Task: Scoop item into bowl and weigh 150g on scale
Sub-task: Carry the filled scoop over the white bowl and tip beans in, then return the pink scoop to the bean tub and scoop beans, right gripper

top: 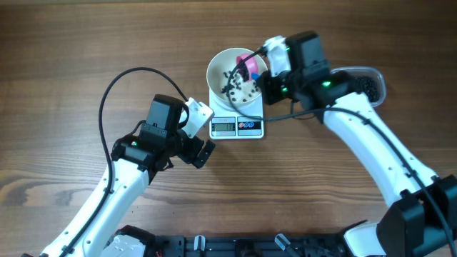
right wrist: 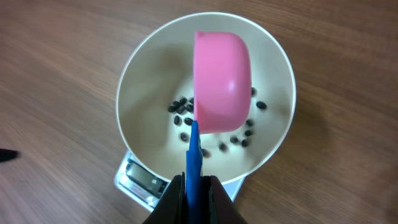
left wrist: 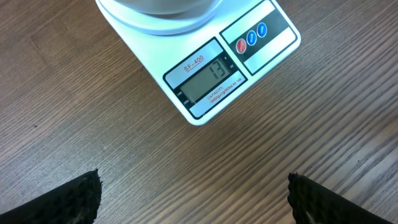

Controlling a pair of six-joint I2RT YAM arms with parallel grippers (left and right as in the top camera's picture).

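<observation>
Clamping the right end effector tight on the thin blue handle of a pink scoop, straight above the scale. Holding that scoop tipped over, rounded back toward the wrist camera, over the middle of the bowl. Resting squarely on the scale's platform, that white bowl, hiding most of it from above. Scattered across the bowl's floor above the scale, a thin scatter of the item: glossy black beans with bare white between them. Showing 13 on the scale's grey display, with one red and two blue buttons just beside it. Poised in front of the scale, on its display side, the left end effector, jaws spread wide and empty, apart from the scale. Lying well off to the scale's right as seen from overhead, partly hidden behind the right arm, a clear plastic tub. Under everything, wood-grain worktop.
</observation>
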